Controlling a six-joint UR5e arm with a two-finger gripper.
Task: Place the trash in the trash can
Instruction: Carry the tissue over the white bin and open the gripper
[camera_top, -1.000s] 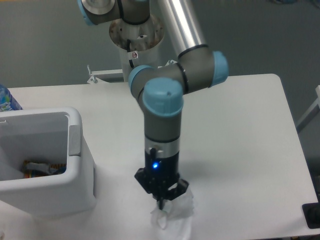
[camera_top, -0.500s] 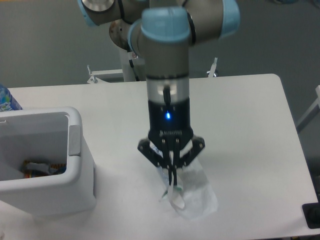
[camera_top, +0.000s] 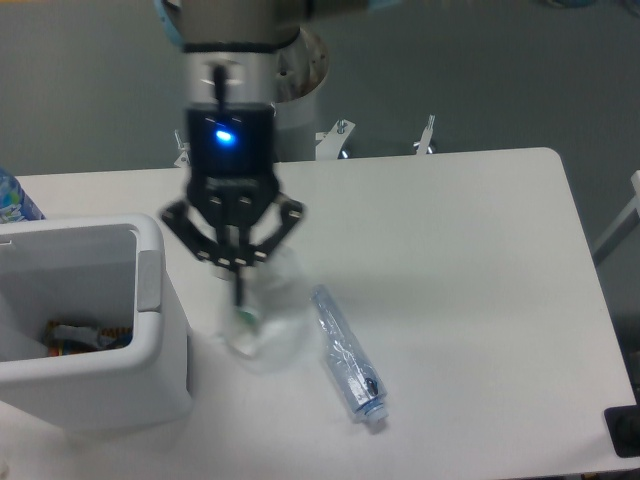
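My gripper (camera_top: 238, 296) hangs above the table, just right of the trash can (camera_top: 150, 300), and is shut on the crumpled whitish translucent wrapper (camera_top: 268, 325), which dangles below the fingertips. The flattened clear bluish bottle (camera_top: 347, 353) lies on the table to the right of the wrapper, its small cap pointing toward the front edge. The trash can is a boxy white bin at the left; its open top shows some coloured items at the bottom.
The arm's base column (camera_top: 300, 100) stands behind the table's far edge. A blue-labelled bottle top (camera_top: 12, 198) shows at the far left edge. A dark object (camera_top: 625, 432) sits off the table's front right corner.
The gripper has risen and swung left toward the bin, carrying the wrapper. The bottle, covered before, now lies exposed on the table.
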